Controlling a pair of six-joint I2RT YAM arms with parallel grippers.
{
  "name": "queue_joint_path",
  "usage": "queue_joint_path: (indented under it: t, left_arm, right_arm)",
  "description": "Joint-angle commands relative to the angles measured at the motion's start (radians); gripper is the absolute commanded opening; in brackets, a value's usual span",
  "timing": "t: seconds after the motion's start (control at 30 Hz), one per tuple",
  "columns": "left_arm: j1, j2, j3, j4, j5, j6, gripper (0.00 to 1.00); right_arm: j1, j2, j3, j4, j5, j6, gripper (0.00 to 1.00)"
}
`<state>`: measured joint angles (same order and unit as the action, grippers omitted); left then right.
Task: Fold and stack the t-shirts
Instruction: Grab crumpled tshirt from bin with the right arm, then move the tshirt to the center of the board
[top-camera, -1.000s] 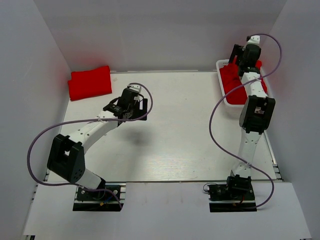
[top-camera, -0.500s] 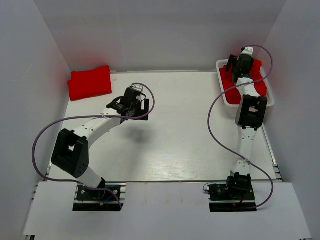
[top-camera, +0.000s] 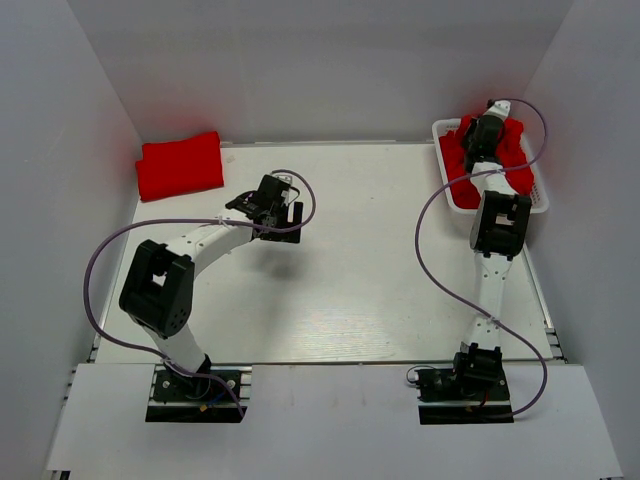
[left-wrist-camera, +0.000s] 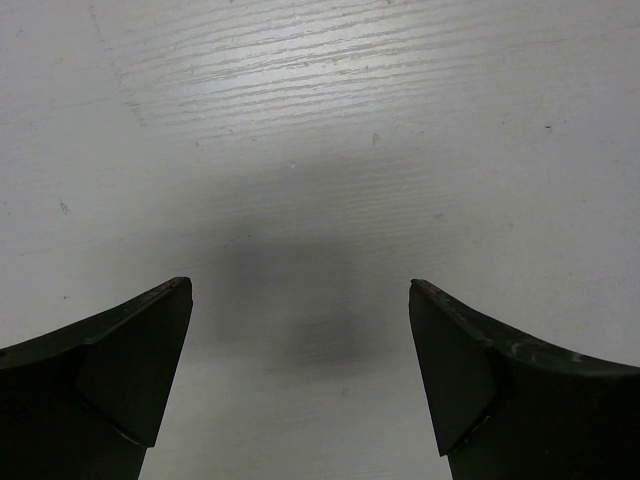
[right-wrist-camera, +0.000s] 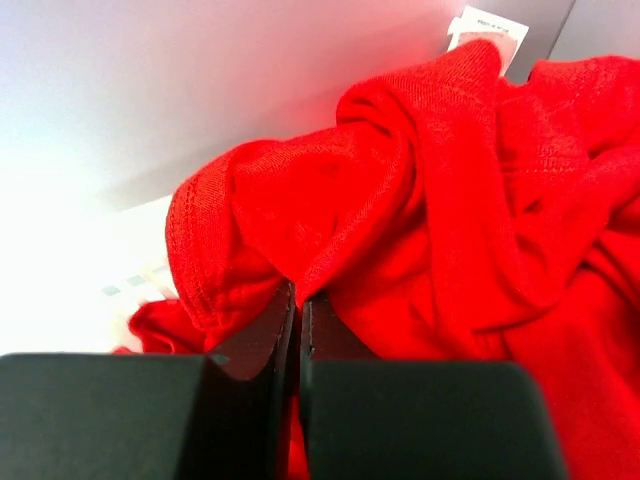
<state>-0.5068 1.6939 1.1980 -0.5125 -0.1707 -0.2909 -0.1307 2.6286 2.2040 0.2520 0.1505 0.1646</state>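
Crumpled red t-shirts (top-camera: 510, 150) fill the white basket (top-camera: 441, 150) at the back right. My right gripper (top-camera: 487, 128) is down in that pile, shut on a fold of a red t-shirt (right-wrist-camera: 400, 210), with the cloth pinched between its fingertips (right-wrist-camera: 298, 300). A folded red t-shirt (top-camera: 180, 164) lies flat in the back left corner. My left gripper (top-camera: 277, 204) hovers over the bare table left of centre, open, with nothing between its fingers (left-wrist-camera: 140, 350).
White walls close in the table (top-camera: 350, 270) at the back and on both sides. The basket stands against the right wall. A white label (right-wrist-camera: 487, 28) shows on the held shirt. Cables loop beside both arms.
My right gripper dropped into the basket and shut on a t-shirt. My left arm came down a little, still open.
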Motion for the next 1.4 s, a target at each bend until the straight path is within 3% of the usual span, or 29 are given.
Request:
queue_joint_path:
  t: [0.0,0.47,0.7,0.87,1.07,1.27,1.37]
  left_arm:
    - [0.004,-0.033,0.031,-0.001,-0.003,-0.007,1.0]
    - [0.004,-0.138,-0.02,0.028,-0.021,-0.007,1.0]
    - [0.004,-0.198,-0.067,0.066,-0.021,0.013,1.0]
    - [0.004,-0.255,-0.089,0.077,-0.033,0.013,1.0]
    - [0.004,-0.332,-0.11,0.086,-0.091,0.013,1.0]
    - [0.013,-0.343,-0.054,-0.043,-0.19,-0.039,1.0]
    - [0.013,-0.343,-0.044,-0.052,-0.19,-0.05,1.0]
  right_arm:
    - [-0.003,-0.016,0.01,0.121,0.015,0.03,0.0]
    - [-0.004,-0.303,-0.139,0.168,0.067,-0.076,0.0]
    - [-0.004,-0.473,-0.095,0.122,0.078,-0.16,0.0]
    - [-0.004,-0.499,0.026,0.107,0.078,-0.195,0.0]
    - [0.003,-0.577,0.118,0.095,-0.05,-0.098,0.0]
    - [0.025,-0.746,0.118,0.053,-0.294,-0.002,0.0]
    - [0.048,-0.788,0.128,0.058,-0.324,0.033,0.0]
